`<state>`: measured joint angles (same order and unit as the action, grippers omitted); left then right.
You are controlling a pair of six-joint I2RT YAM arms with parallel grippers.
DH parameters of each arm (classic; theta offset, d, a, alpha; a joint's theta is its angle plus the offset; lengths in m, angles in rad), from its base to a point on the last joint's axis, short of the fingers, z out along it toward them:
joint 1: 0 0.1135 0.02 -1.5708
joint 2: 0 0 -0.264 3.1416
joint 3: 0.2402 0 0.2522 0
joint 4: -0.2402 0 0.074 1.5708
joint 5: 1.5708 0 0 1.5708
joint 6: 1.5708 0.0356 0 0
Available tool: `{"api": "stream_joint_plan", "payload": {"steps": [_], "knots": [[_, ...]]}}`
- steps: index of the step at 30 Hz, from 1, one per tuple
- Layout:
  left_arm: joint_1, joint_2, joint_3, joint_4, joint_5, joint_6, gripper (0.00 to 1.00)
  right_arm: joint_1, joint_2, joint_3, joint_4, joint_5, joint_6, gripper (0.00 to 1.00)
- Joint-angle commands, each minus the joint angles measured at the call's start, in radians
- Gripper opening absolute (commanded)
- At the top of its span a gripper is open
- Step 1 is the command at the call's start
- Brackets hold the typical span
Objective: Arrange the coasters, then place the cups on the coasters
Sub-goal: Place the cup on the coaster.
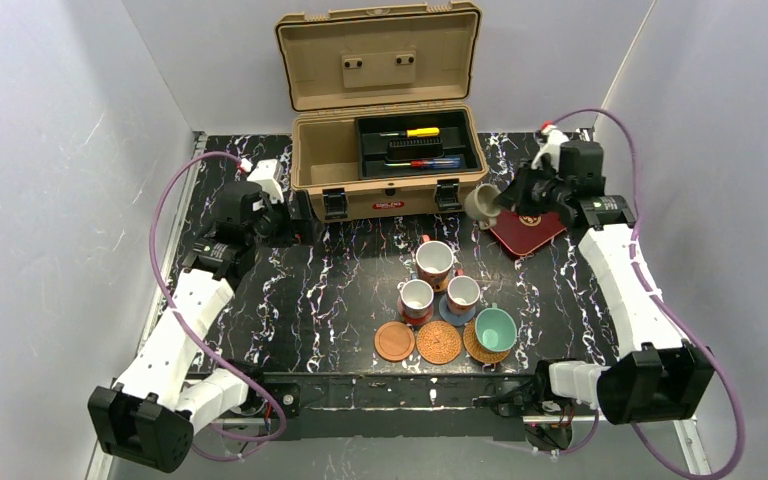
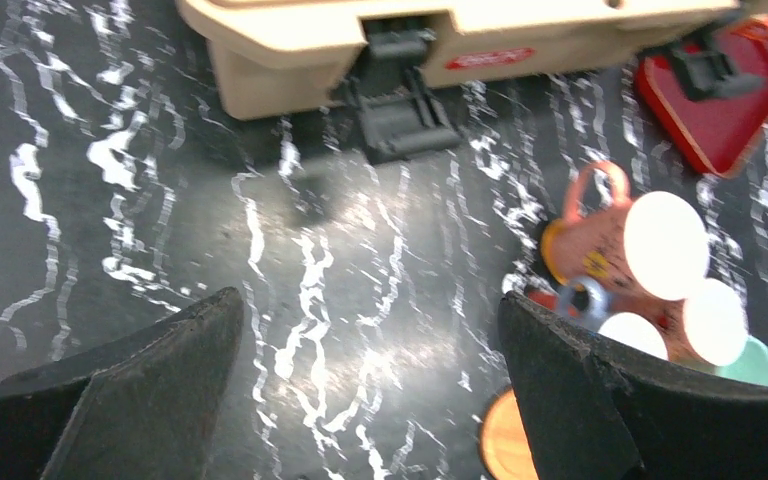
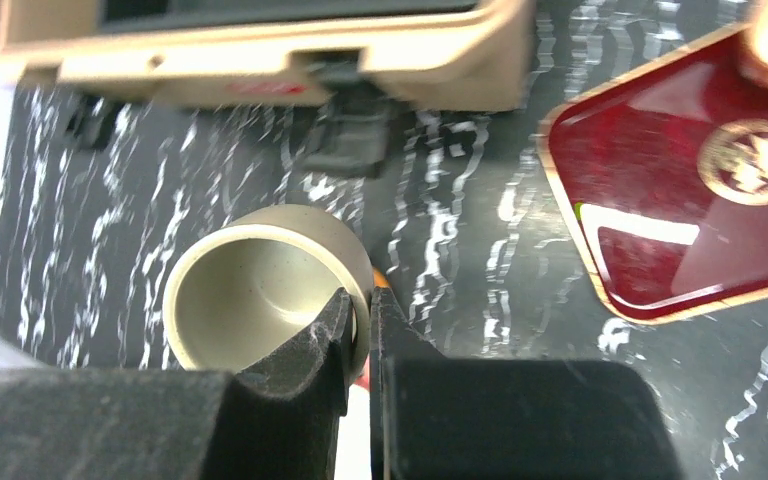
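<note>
Coasters [image 1: 438, 342] lie in a row at the near worktop [image 1: 340, 290] edge, two bare and one under the teal cup [image 1: 495, 328], evidently set out to receive cups. Behind them three mugs [image 1: 434, 262] cluster, and what lies beneath them is mostly covered. Right tool [image 3: 362, 305] pinches the grey-olive cup [image 3: 250, 290] by its rim beside the red tray [image 1: 530, 235], probably bound for a bare coaster. It clears the worktop. Left tool [image 2: 368, 305] hangs spread and empty before the toolbox [image 1: 390, 150].
</note>
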<state>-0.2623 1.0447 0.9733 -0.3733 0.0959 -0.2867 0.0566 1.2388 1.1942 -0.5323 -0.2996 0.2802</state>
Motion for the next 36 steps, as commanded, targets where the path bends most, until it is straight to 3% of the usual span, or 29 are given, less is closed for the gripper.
{"api": "stream_joint_plan", "payload": {"steps": [1,6,11,18,21,31,36], "knots": [[-0.021,-0.043,0.088,-0.125,0.189,-0.090,0.96,0.144,-0.041,0.070,-0.048,-0.080,-0.100,0.01],[-0.085,-0.050,0.145,-0.173,0.371,-0.186,0.95,0.289,-0.035,0.125,-0.147,-0.071,-0.203,0.01],[-0.156,-0.041,0.187,-0.148,0.447,-0.303,0.95,0.428,-0.049,0.112,-0.224,-0.014,-0.276,0.01],[-0.354,0.028,0.230,-0.138,0.306,-0.315,0.95,0.593,-0.036,0.144,-0.286,0.091,-0.278,0.01],[-0.384,0.062,0.231,-0.136,0.268,-0.300,0.83,0.663,-0.028,0.162,-0.297,0.116,-0.269,0.01],[-0.483,0.121,0.210,-0.091,0.164,-0.284,0.83,0.822,0.044,0.203,-0.299,0.165,-0.238,0.01],[-0.511,0.122,0.177,-0.096,0.127,-0.280,0.72,0.862,0.068,0.225,-0.286,0.176,-0.233,0.01]]}}
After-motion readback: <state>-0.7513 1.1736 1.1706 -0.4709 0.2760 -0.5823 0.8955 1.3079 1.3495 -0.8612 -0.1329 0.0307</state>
